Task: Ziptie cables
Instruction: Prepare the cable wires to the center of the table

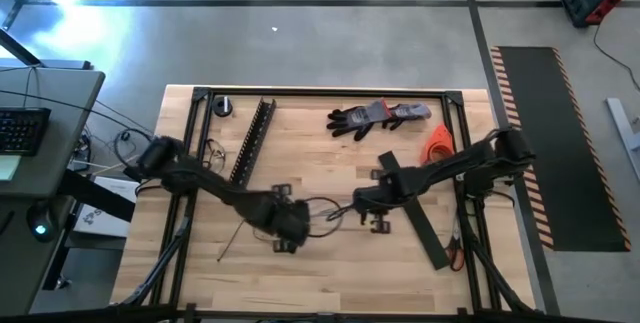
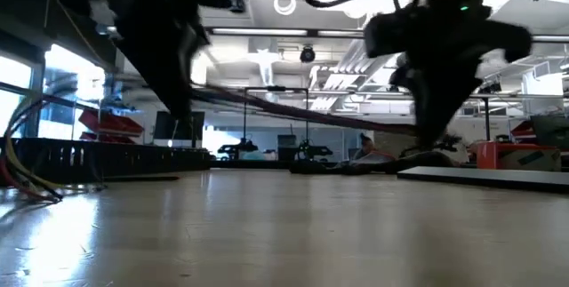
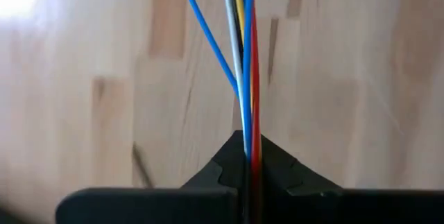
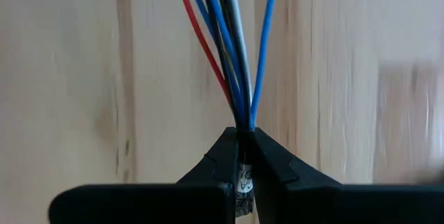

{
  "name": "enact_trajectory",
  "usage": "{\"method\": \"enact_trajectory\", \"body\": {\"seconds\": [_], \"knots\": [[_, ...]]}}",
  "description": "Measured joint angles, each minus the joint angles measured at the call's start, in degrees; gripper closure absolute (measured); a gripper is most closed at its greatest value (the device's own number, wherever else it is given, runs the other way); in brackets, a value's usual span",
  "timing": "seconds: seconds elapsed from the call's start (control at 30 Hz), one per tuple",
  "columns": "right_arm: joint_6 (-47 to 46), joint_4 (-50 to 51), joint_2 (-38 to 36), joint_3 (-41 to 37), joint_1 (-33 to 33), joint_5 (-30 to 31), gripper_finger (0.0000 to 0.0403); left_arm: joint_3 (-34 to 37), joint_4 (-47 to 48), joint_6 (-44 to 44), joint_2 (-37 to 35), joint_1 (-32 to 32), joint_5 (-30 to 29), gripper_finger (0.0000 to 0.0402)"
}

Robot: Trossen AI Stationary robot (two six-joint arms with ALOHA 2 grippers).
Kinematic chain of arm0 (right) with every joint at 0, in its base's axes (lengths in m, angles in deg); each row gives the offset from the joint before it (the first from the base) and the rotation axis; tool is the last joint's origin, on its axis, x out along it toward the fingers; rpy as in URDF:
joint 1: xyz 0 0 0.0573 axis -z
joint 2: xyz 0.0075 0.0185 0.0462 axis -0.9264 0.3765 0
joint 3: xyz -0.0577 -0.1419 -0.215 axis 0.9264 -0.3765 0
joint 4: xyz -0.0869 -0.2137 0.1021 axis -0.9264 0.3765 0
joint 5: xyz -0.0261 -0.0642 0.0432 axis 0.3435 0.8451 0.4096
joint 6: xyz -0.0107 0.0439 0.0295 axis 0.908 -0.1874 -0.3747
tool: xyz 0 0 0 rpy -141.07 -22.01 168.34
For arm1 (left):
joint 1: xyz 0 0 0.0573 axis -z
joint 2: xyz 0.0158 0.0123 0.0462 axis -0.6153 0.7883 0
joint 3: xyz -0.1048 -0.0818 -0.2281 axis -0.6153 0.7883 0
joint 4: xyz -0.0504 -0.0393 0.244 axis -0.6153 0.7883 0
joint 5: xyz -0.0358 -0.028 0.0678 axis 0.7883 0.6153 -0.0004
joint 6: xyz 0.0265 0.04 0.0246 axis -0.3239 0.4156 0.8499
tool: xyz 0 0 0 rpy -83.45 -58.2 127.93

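Observation:
The cables [image 1: 325, 209] are a thin bunch of blue, red, yellow, grey and dark wires. They run between my two grippers over the middle of the wooden table. My left gripper [image 1: 287, 225] is shut on one end and my right gripper [image 1: 368, 206] on the other. Both point steeply down. The low view shows the bunch [image 2: 302, 109] as a dark line spanning from the left arm to the right arm, above the tabletop. In the wrist views the wires fan out beyond each pair of shut fingers, my left gripper [image 3: 248, 149] and my right gripper [image 4: 243, 135]. My left gripper pinches the gathered wires [image 3: 248, 137] between its two fingertips, coming from above and pointing steeply down. The wires leave the fingertips as a tight bunch and spread farther off, clear of the table. My right gripper pinches the bunch [image 4: 242, 121] between its two fingertips, also from above. A pale tag [image 4: 243, 179] sits between the fingers behind the tips. The wires spread out beyond the tips, off the wood.
A long black slotted bar [image 1: 252, 141] lies at the far left, with a small roll [image 1: 222, 106] beside it. Grey-black gloves [image 1: 375, 116] and an orange object [image 1: 438, 143] lie at the far right. A flat black strip [image 1: 415, 213] crosses under the right arm. A thin stick [image 1: 235, 241] lies near left.

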Motion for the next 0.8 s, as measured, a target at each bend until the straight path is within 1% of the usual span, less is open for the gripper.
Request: {"method": "enact_trajectory", "body": {"seconds": [0.07, 0.17, 0.33, 0.5, 0.63, 0.7, 0.8], "knots": [[-3.0, 3.7, -2.08, -0.9, -1.25, 0.08, 0.0401, -0.02, -3.71, 1.73, 2.9, -0.92, -0.36, 0.04], [-6.31, 8.07, -5.55, -1.81, -2.91, -0.02, 0.0401, 0.07, -5.54, 4.45, 6.48, -1.62, -0.14, 0.0386], [-9.55, 7.22, -7.78, -3.79, -4.57, 0.13, 0.0401, 0.07, -3.04, 3.62, 9.58, -1.37, 0.91, 0.0342], [-9.65, 0.49, -6.85, -7.87, -4.93, -0.71, 0.0401, 1.26, 1.32, -0.69, 7.84, 0.77, 1.35, 0.0304], [-9.01, -5.68, -6.84, -10.64, -4.98, -0.99, 0.0398, 1.36, 5.73, -4.57, 4.61, 2.96, 5.68, 0.0285], [-9.0, -7.16, -6.82, -11.45, -4.96, -0.95, 0.0394, 1.36, 7.7, -6.58, 2.86, 4.05, 8.16, 0.0279], [-8.91, -7.93, -6.53, -11.79, -4.96, -0.3, 0.0384, 1.33, 12.55, -10.62, -0.22, 5.74, 9.96, 0.0274]]}}
